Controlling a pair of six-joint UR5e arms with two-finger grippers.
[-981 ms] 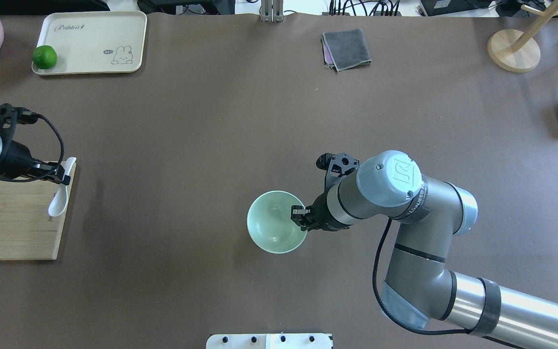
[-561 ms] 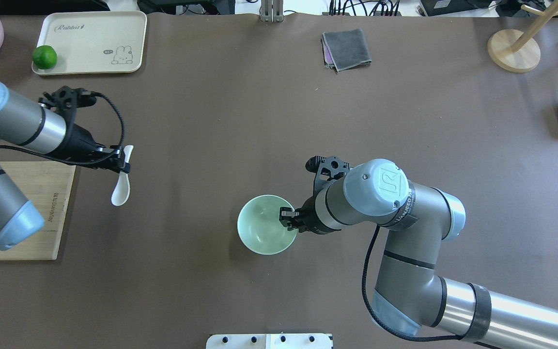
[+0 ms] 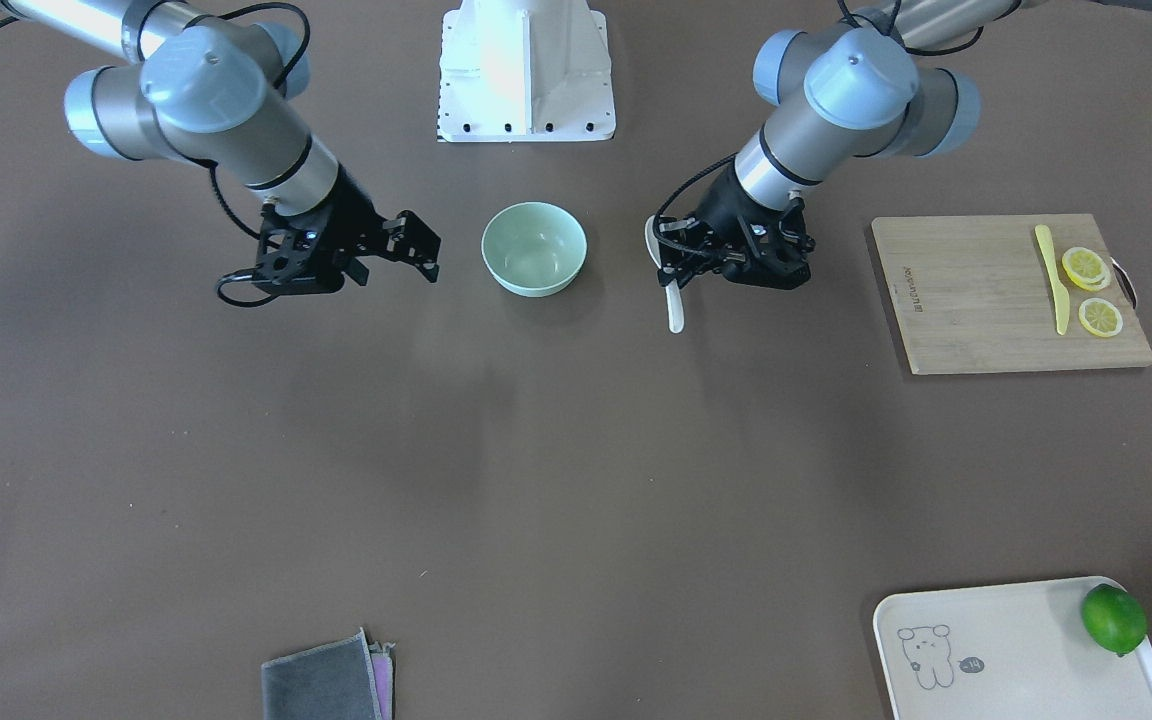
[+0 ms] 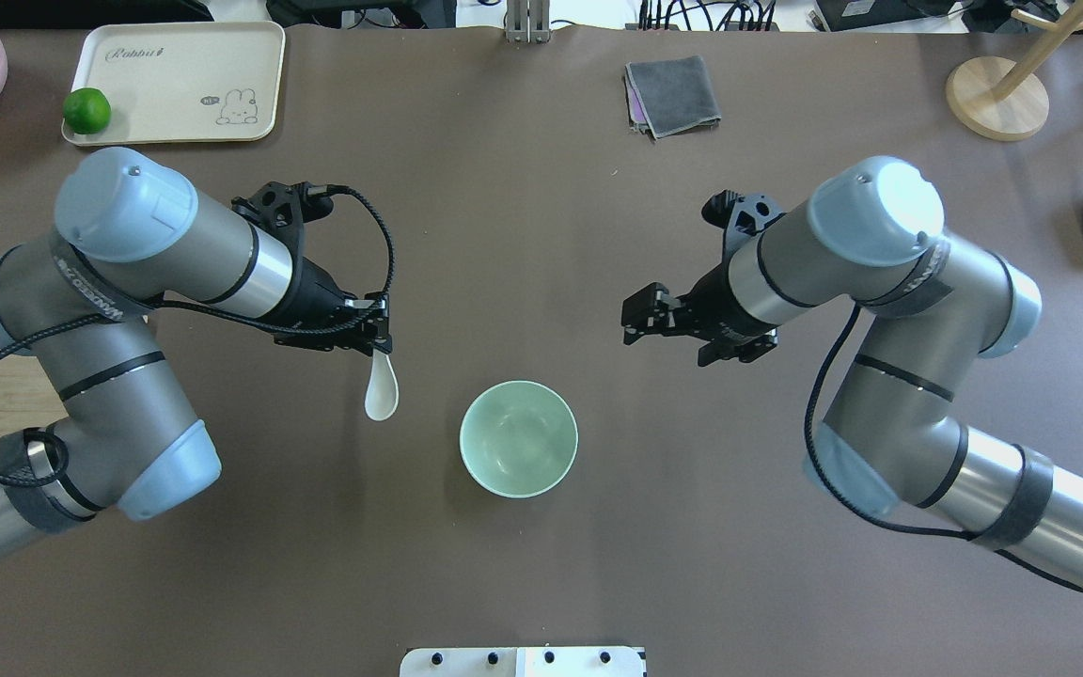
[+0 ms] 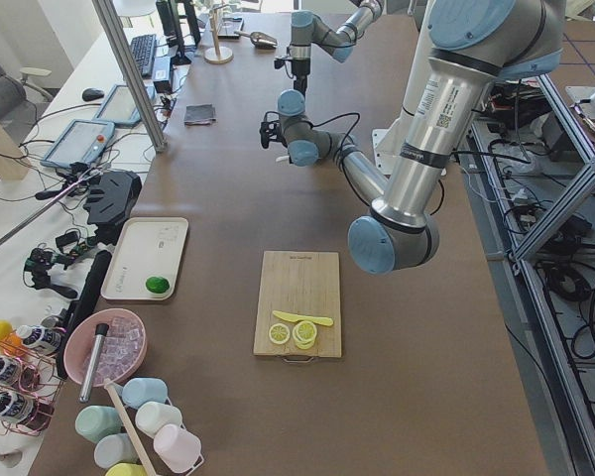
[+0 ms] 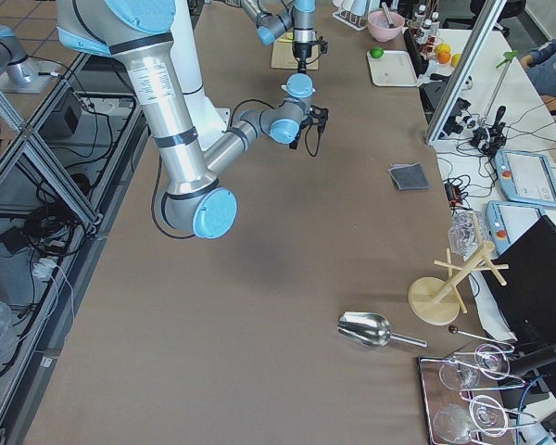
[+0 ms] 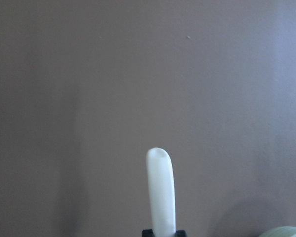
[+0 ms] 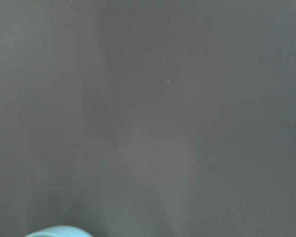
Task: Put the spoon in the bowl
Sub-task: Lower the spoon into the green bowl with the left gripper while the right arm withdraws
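Overhead exterior gives us the plainest read: the left pincer (image 4: 380,338) is pinching the spoon (image 4: 380,393) across its handle. The scoop hangs toward 6 o'clock, and the left wrist view shows the handle's end sticking out past the fingers. We place the spoon at about 9 o'clock of the bowl (image 4: 504,456), near it but apart, not over the rim. It seems held above the table (image 4: 541,216), though its height is hard to tell. The bowl stands upright and empty. The right pincer (image 4: 640,318) hangs at about 1 o'clock of the bowl, spread, holding nothing and apart from the rim.

We judge the spoon light and stiff, and its glossy skin slick, so a grip across the short thick handle suits it better than one on the rounded scoop. It looks as if it could chip, so we would carry it toward 3 o'clock until the scoop is over the bowl's middle, lower it inside, and only then let go. The bowl looks light too and nothing steadies it; a knock on its rim could shift it
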